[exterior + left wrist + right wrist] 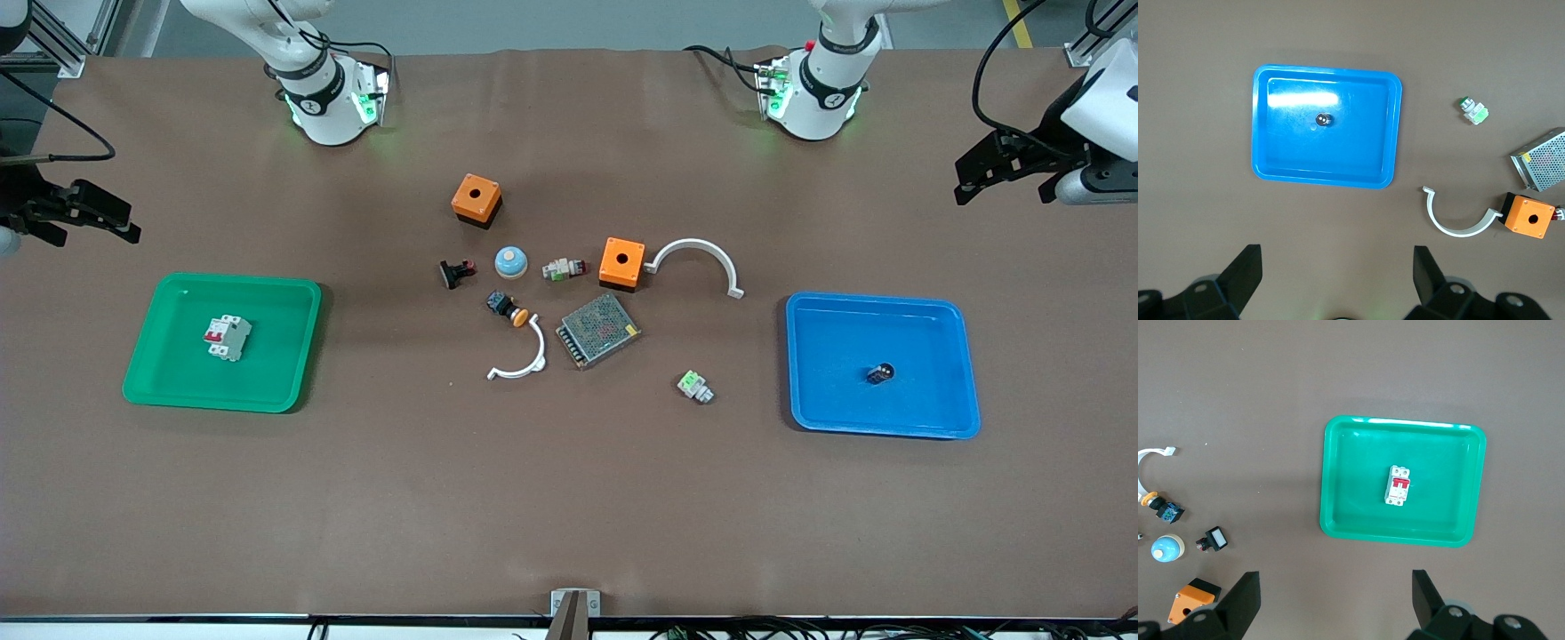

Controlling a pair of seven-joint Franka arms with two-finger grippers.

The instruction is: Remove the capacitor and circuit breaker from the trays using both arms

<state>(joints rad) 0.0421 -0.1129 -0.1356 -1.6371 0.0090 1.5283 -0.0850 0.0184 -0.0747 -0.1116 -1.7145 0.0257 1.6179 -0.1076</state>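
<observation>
The capacitor [880, 373], a tiny dark cylinder with a metallic end, lies in the blue tray [942, 329] at the left arm's end of the table; it also shows in the left wrist view [1322, 120]. The breaker [228, 337], a white-grey block with red levers, lies in the green tray [284, 302] at the right arm's end; it also shows in the right wrist view [1398, 485]. My left gripper [971, 178] [1338, 261] is open and empty, raised above the table's end near the blue tray [1265, 133]. My right gripper [120, 222] [1336, 585] is open and empty, raised near the green tray [1338, 487].
Mid-table lie two orange boxes [476, 199] [621, 262], a metal mesh power supply [598, 330], two white curved brackets [698, 262] [524, 360], a blue-capped button [511, 261], a black-and-red push-button part [456, 272], an orange-capped button [508, 308], a white-green-red switch [564, 268] and a white-green connector [694, 386].
</observation>
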